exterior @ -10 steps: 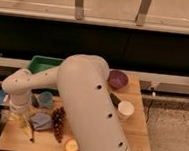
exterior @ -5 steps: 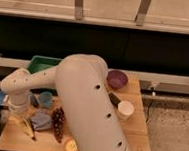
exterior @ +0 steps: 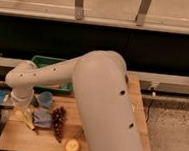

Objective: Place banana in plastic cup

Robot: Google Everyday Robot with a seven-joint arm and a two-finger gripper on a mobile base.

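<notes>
The pale-yellow banana (exterior: 27, 120) is held above the wooden table (exterior: 21, 139) near its left side, pointing down and to the right. My gripper (exterior: 18, 110) has lifted the banana by its upper left end and is shut on it; the white wrist hides the contact itself. The small light-blue plastic cup (exterior: 45, 99) stands upright just right of and behind the gripper, with nothing visible in it. My big white arm arches over the middle of the table and hides its right half.
A dark grape bunch (exterior: 58, 122) lies right of the banana, with a blue-grey block (exterior: 41, 117) between them. A round yellow-orange fruit (exterior: 72, 147) sits near the front edge. A green tray (exterior: 53, 64) stands at the back left.
The gripper has closed at the banana's left end. The arm has moved up and the banana has been lifted off the table.
</notes>
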